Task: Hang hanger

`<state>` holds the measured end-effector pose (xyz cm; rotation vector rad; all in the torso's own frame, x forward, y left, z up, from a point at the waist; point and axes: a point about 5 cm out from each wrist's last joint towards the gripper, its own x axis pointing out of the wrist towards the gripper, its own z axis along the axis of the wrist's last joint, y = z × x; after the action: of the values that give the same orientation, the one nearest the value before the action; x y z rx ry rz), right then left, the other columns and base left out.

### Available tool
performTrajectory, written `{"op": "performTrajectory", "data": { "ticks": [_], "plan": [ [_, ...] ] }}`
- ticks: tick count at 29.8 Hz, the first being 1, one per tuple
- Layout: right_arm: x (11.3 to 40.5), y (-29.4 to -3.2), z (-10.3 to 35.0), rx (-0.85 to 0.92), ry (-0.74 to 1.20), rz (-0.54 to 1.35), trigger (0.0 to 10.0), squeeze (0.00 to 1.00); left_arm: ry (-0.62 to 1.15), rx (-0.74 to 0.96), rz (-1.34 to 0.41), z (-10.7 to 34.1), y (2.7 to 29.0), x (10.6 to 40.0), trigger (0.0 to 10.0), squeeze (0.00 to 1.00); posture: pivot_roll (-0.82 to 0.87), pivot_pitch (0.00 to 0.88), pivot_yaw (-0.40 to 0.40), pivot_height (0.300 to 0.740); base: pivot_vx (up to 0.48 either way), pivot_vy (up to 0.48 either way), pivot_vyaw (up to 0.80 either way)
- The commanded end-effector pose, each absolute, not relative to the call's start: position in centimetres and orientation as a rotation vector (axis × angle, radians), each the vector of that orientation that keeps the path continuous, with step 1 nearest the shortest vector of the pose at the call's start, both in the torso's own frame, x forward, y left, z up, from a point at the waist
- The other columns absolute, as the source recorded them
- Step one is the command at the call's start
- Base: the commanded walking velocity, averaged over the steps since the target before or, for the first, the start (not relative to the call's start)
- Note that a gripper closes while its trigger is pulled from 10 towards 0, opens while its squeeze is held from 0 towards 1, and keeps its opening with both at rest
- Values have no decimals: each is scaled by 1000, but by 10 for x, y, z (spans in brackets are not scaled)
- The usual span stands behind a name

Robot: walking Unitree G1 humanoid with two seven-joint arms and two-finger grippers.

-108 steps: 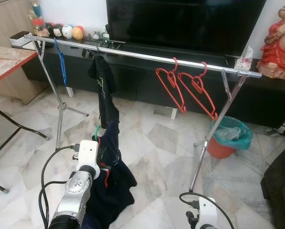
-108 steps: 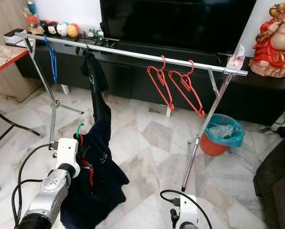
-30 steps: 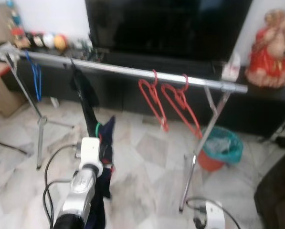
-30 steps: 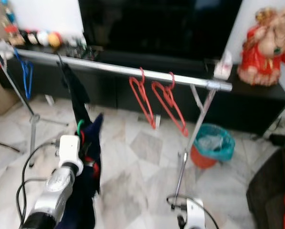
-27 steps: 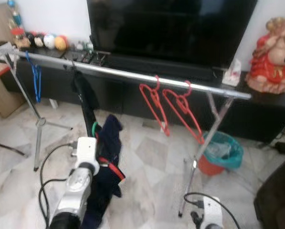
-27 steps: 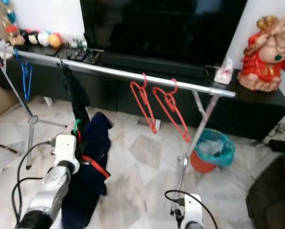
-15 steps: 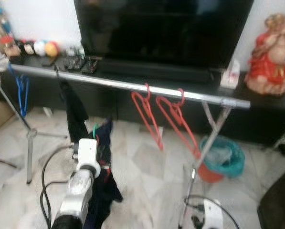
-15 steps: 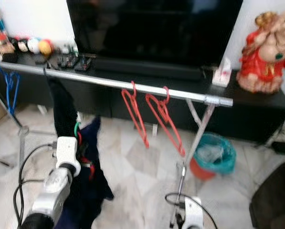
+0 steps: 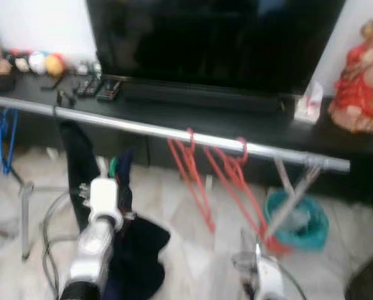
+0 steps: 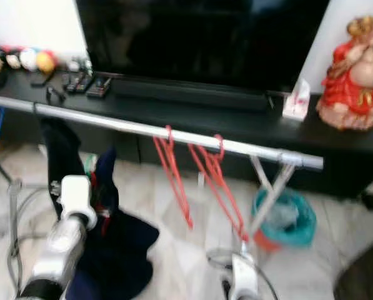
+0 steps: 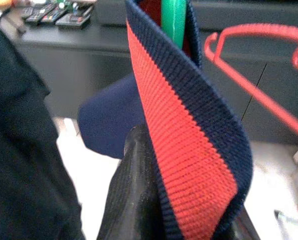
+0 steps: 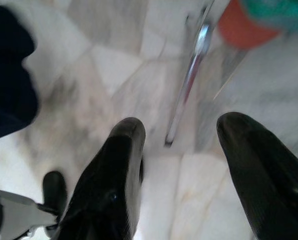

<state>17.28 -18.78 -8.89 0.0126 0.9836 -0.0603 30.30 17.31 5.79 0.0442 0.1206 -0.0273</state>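
Stepping closer has brought the rail (image 9: 174,130) up to me, so my left gripper (image 11: 153,200), clenched on the green hanger (image 9: 113,166) and its navy garment (image 9: 139,244), is within lifting reach below it, while my right gripper (image 12: 181,165) hangs open.

Silver left arm (image 9: 89,253), white wrist block, black cables; right tool (image 12: 183,165): glossy black fingers (image 12: 111,185).

Our head cameras look down at the rail (image 9: 174,131), sharing it; our wrist cameras sit close, along their fingers.
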Motion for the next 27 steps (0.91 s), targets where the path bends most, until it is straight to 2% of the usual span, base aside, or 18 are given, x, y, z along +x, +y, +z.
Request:
{"op": "performTrajectory", "data": {
  "ticks": [1,11,16,21,27],
  "plan": [
    [178,-177,-88,28,976,-34,10000,0,60,68,2,71,184,307,10000,0,-1,0,-30,740,386,0,0],
    [179,-177,-87,29,979,-14,10000,0,-63,130,80,76,192,287,10000,0,2,0,-34,740,55,0,0],
    [179,-177,-87,22,978,-3,10000,0,-108,377,49,72,190,278,10000,0,4,0,-39,740,0,0,0],
    [180,-178,-87,13,976,4,10000,0,-115,373,113,75,193,284,10000,0,0,0,-45,740,0,0,0],
    [180,-179,-86,2,975,11,10000,0,-82,221,-112,77,170,299,10000,0,-7,0,-48,740,0,0,0]
  ]
}}
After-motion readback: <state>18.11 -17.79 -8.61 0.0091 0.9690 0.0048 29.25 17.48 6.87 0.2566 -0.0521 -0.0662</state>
